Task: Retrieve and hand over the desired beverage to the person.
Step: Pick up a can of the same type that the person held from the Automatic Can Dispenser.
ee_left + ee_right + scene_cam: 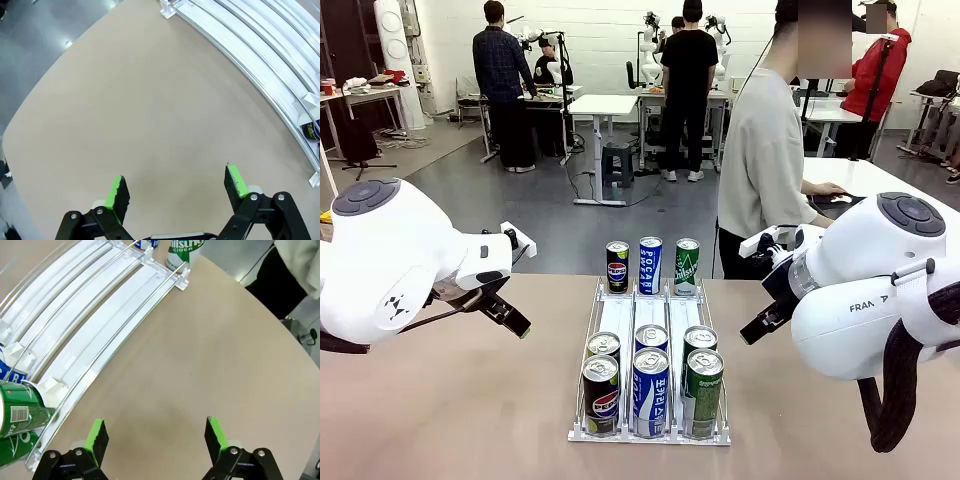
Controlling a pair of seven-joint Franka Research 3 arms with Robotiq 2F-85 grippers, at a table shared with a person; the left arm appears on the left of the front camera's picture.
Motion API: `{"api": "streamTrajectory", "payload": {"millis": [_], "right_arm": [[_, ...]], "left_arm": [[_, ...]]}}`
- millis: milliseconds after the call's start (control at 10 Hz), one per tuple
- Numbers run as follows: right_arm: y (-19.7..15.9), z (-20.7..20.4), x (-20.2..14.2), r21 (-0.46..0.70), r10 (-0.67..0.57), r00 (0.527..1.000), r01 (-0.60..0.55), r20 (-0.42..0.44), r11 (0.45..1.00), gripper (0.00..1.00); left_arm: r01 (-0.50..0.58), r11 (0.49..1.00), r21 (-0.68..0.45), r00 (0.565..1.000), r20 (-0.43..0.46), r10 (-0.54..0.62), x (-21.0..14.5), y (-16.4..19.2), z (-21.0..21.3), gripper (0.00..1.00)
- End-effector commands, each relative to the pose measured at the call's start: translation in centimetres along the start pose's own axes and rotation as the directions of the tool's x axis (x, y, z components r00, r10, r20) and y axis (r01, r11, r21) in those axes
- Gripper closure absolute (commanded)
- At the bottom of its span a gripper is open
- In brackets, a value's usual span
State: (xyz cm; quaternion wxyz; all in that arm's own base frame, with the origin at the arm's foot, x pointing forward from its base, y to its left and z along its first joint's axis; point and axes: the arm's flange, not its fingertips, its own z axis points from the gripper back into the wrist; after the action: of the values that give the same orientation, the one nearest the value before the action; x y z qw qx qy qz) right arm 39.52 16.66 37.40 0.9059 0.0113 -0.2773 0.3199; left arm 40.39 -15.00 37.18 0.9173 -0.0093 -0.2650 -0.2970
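Beverage cans stand in a white three-lane rack [650, 310] at the table's middle. At its far end are a Pepsi can [617, 266], a blue Pocari can [650, 264] and a green cider can [687, 266]. At the near end, each lane holds two cans of the same kind; the front ones are Pepsi [601, 395], Pocari [650, 392] and green [703, 392]. Which beverage is desired I cannot tell. My left gripper [175, 182] hangs open over bare table left of the rack [250, 45]. My right gripper [155, 432] hangs open to the right of the rack [100, 325], near a green can [20, 422]. The person [765, 160] stands at the far right, turned sideways.
The person's hand [830, 190] rests on a white table behind ours. Bare tabletop [450, 400] lies on both sides of the rack. Other people, tables and a stool [617, 160] fill the room beyond.
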Motion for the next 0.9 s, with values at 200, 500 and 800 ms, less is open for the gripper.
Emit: {"api": "streamTrajectory", "payload": {"millis": [200, 500, 800], "right_arm": [[0.00, 0.00, 0.00, 0.000, 0.000, 1.000, 0.000, 0.000, 1.000, 0.00], [0.00, 0.00, 0.00, 0.000, 0.000, 1.000, 0.000, 0.000, 1.000, 0.00], [0.00, 0.00, 0.00, 0.000, 0.000, 1.000, 0.000, 0.000, 1.000, 0.00]], "left_arm": [[0.000, 1.000, 0.000, 1.000, 0.000, 0.000, 0.00, -0.01, 0.00, 0.00], [0.000, 1.000, 0.000, 1.000, 0.000, 0.000, 0.00, -0.01, 0.00, 0.00], [0.000, 1.000, 0.000, 1.000, 0.000, 0.000, 0.00, -0.01, 0.00, 0.00]]}}
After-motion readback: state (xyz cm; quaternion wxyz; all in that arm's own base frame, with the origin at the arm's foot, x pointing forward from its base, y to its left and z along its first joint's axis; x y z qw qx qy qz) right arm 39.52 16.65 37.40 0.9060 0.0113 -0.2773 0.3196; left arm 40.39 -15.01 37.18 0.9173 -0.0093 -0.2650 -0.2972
